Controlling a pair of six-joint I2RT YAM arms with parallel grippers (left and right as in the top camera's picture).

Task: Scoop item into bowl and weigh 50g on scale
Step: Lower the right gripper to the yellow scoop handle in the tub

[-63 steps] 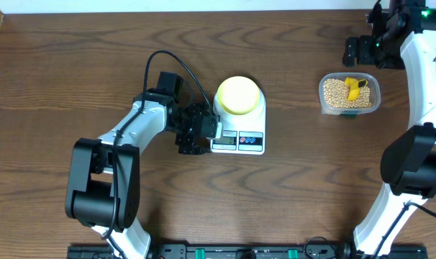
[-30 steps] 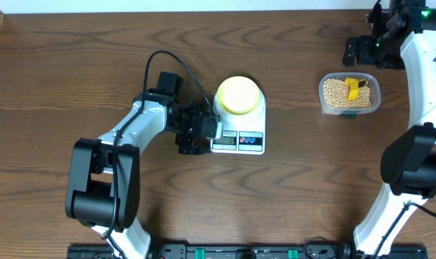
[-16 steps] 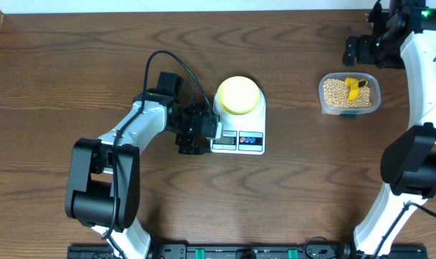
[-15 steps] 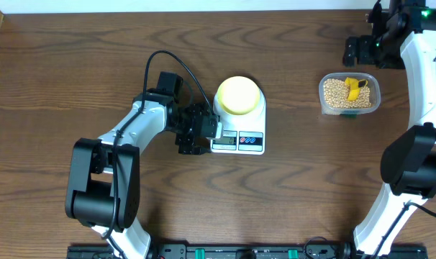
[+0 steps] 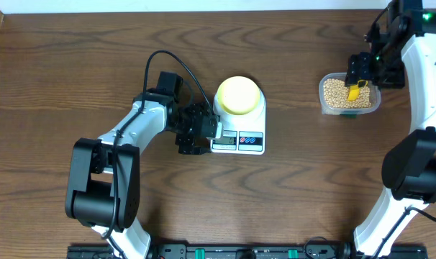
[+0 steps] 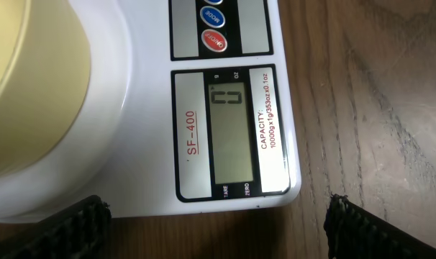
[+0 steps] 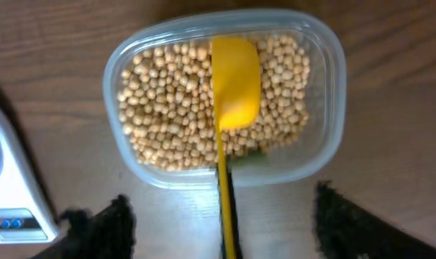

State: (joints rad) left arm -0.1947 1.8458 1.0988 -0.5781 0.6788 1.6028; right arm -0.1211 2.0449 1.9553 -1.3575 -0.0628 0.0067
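Right fingers [image 7: 106, 230] spread wide over scoop [image 7: 234, 83] on beans [image 7: 160, 122]

I see bare table [image 5: 297, 180] between the scale [image 5: 238, 141] and the tub [image 5: 321, 93], room enough for a gripper to pass, and more along the near side. My left gripper [image 5: 203, 134] blocks the scale's left edge, fingers spread. The bowl [image 5: 238, 95] lies open from above. My right gripper [image 5: 360, 72] hangs over the tub, fingers apart, with the scoop [image 7: 236, 79] handle between them.
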